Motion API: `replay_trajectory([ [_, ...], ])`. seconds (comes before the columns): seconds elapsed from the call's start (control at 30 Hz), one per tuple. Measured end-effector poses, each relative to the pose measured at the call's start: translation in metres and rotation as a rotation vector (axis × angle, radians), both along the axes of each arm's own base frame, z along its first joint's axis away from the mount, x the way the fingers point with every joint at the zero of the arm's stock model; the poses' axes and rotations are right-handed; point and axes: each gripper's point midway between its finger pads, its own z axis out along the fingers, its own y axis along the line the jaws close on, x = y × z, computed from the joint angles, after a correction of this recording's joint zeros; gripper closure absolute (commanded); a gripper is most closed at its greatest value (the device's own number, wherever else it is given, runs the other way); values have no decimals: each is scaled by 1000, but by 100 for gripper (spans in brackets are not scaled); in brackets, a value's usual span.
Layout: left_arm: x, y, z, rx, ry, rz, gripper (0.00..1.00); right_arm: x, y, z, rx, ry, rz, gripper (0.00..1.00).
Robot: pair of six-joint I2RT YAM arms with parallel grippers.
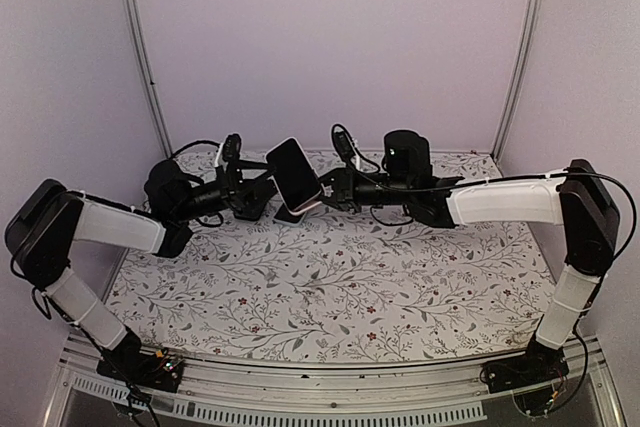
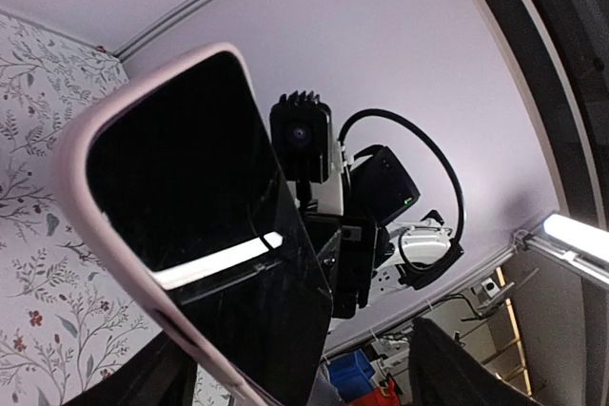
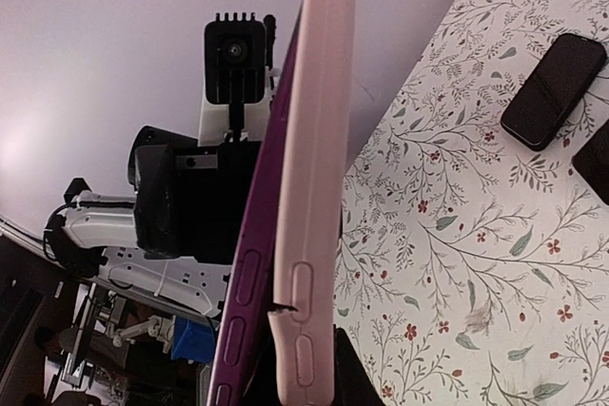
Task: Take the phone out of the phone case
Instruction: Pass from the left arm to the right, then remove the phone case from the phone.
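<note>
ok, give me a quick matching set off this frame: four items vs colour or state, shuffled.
Items
1. case
2. cased phone
3. loose phone
4. left gripper

Colour or state
a. open
b. purple edge, held up off the table
c. pink
d. black, lying flat on the table

Pairs: 1-c, 2-b, 3-d, 4-a

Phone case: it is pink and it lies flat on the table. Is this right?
Not lying flat. The pink phone case is held up on its edge in the air, clear of the table. The right wrist view shows this.
</note>
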Motion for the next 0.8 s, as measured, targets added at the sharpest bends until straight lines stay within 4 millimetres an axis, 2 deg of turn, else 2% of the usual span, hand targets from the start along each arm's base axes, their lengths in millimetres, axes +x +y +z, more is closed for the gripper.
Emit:
replay_trajectory([
  [0.2,10,12,-15,162,8,96,15,16,-8,-24,-108,-26,-92,100],
  [0.33,26,16,-25,333,1,200,15,26,-12,-42,-188,-21,-133,100],
  [0.43,32,19,-29,461,-27,273,16,34,-10,-49,-230,-11,-154,100],
  [0.8,9,-4,-57,909,-164,364,16,51,8,-54,-297,51,-176,100],
])
